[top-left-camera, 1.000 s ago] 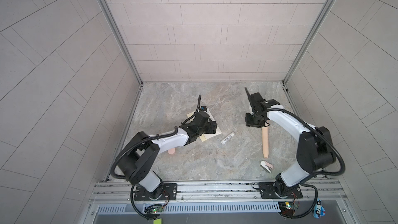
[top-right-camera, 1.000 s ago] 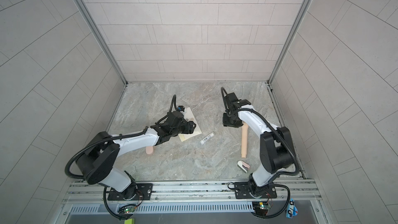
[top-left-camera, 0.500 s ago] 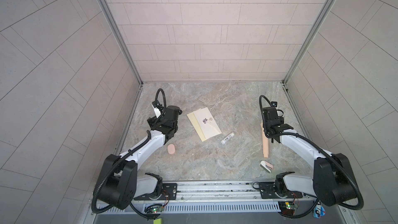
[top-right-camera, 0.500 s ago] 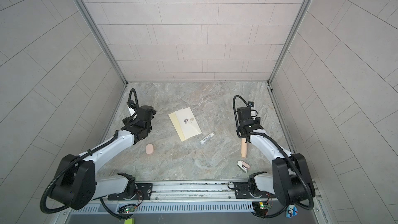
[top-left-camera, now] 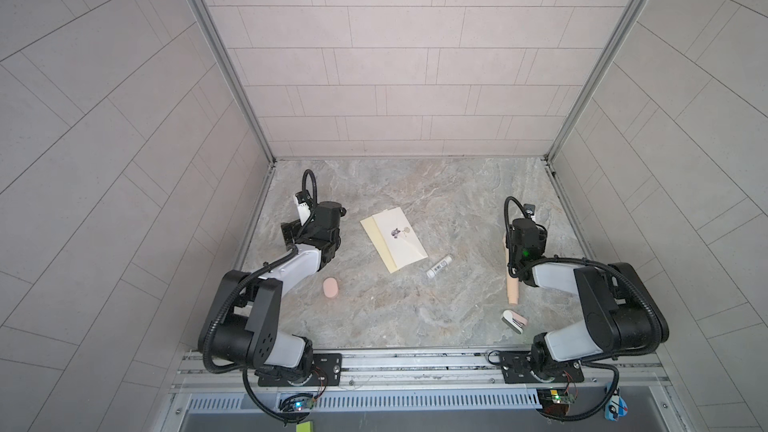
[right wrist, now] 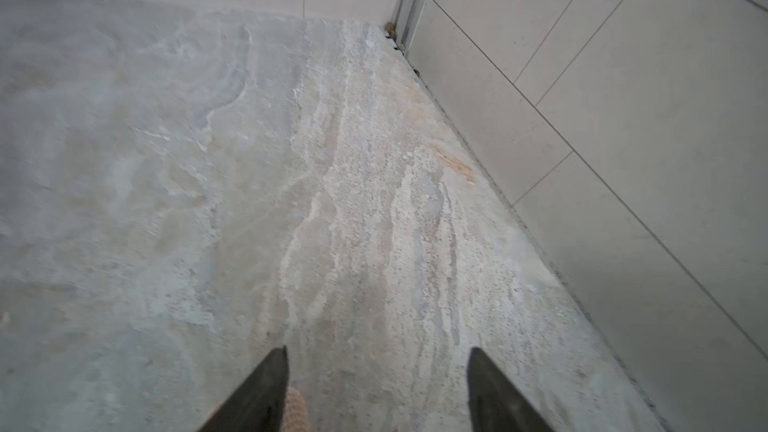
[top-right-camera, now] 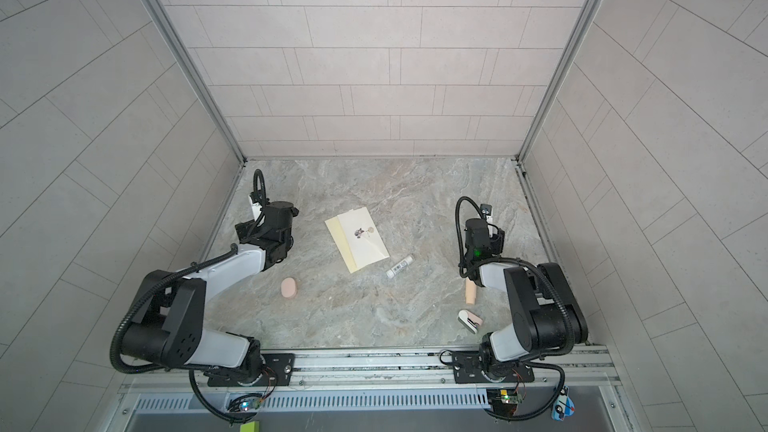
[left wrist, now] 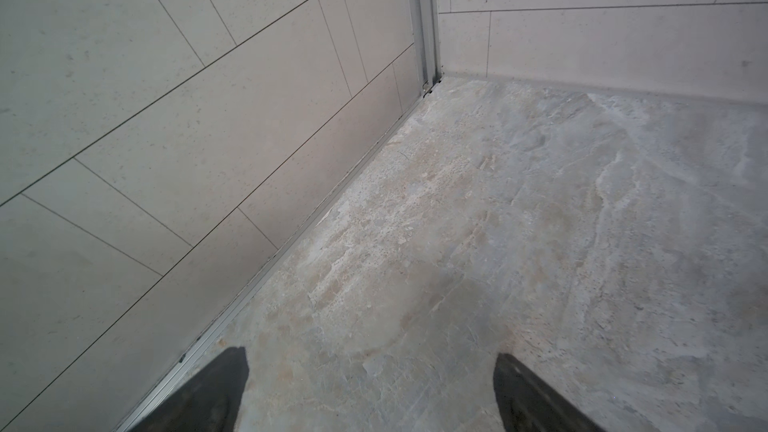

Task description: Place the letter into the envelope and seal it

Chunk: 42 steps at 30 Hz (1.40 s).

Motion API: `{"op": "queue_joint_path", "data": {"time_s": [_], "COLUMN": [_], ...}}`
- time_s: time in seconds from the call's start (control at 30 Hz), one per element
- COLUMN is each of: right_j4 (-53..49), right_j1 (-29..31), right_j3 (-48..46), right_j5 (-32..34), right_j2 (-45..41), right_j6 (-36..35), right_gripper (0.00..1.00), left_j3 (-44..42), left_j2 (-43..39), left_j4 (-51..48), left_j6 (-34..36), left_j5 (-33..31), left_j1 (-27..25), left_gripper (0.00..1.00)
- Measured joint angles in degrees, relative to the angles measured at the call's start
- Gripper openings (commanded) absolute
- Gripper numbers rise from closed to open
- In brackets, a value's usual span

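Observation:
The cream envelope (top-left-camera: 405, 245) (top-right-camera: 368, 243) lies flat at mid-table, its small dark mark (top-left-camera: 395, 233) facing up. It rests partly on a pale yellow paper (top-left-camera: 374, 234) (top-right-camera: 337, 232). The letter shows in both top views. My left gripper (left wrist: 370, 357) (top-left-camera: 316, 222) is off to the left of the envelope, open and empty, facing the far left corner. My right gripper (right wrist: 378, 351) (top-left-camera: 524, 236) is open at the right side, over bare table. The tip of a peach cylinder (right wrist: 296, 409) shows just beside one finger, not gripped.
The peach cylinder (top-left-camera: 512, 288) (top-right-camera: 471, 293) lies under the right wrist. A white glue stick (top-left-camera: 439, 266) (top-right-camera: 400, 266) sits just right of the envelope. There is a pink oval pad (top-left-camera: 331, 287) at front left and a small white-and-pink object (top-left-camera: 514, 321) at front right. Tiled walls close three sides.
Both arms pulled back from mid-table to their own sides. The left gripper left the envelope, which now lies uncovered. Both grippers opened wider.

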Motion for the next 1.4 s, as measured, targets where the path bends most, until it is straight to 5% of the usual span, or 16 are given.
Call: {"op": "queue_joint_path", "data": {"time_s": [0.23, 0.53, 0.77, 1.4], "right_j4": [3.0, 4.0, 4.1, 4.1], "right_j1": [-0.2, -0.2, -0.1, 0.0], "right_j3": [-0.9, -0.8, -0.8, -0.8], "right_j5": [-5.3, -6.5, -6.6, -6.6], "right_j2": [0.8, 0.8, 0.8, 0.8], "right_j6": [-1.1, -1.4, -1.4, -1.5], "right_gripper": [1.00, 1.00, 1.00, 1.00], "left_j3": [-4.9, -15.6, -15.2, -15.0], "left_j2": [3.9, 7.8, 8.7, 8.8], "left_j4": [9.4, 33.5, 34.9, 38.9], "left_j6": [6.0, 11.5, 12.4, 12.9], "left_j5": [4.2, 19.1, 26.3, 27.7], "left_j1": [1.1, 6.7, 7.8, 7.8], "left_gripper": [1.00, 1.00, 1.00, 1.00]}}
